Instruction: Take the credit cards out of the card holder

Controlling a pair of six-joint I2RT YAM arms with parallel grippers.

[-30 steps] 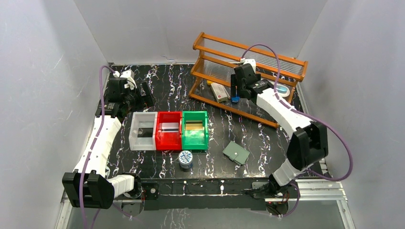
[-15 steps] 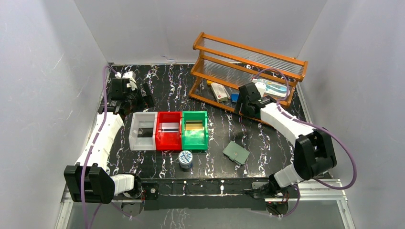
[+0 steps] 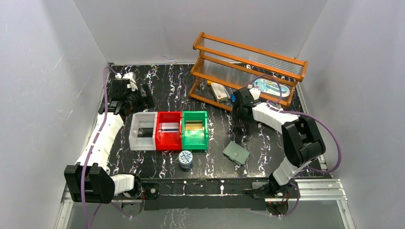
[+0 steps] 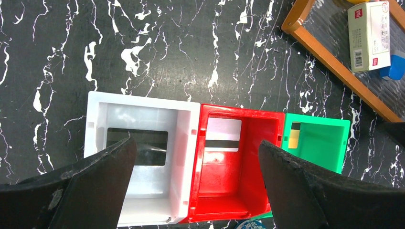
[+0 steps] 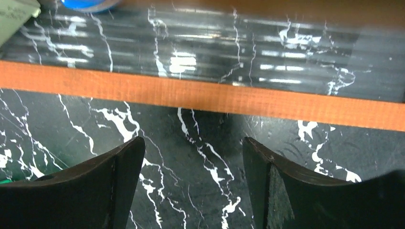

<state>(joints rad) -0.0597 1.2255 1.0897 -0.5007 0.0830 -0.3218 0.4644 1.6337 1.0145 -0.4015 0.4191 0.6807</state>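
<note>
Both are empty-handed here. The left gripper [image 4: 196, 143] is spread wide, hanging above the white plastic bin [image 4: 143, 102] and red plastic bin [image 4: 241, 112]. The right gripper [image 5: 193, 143] is also parted, over the bare black marbled bench [image 5: 191, 191] beside the orange wooden rack [image 5: 200, 95]. The flat grey-green card holder [image 3: 236, 152] lies right of the bins. The thin plastic credit cards [image 3: 168, 128] sit one per bin. The one in the green plastic bin [image 4: 317, 143] is mostly hidden from the left wrist.

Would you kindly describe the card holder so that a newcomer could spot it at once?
On the black marbled table, find the row of three bins. Right of the green bin, nearer the arms' bases, lies the card holder: flat, grey-green, closed and askew, unlike the round blue-and-white tin.
</note>
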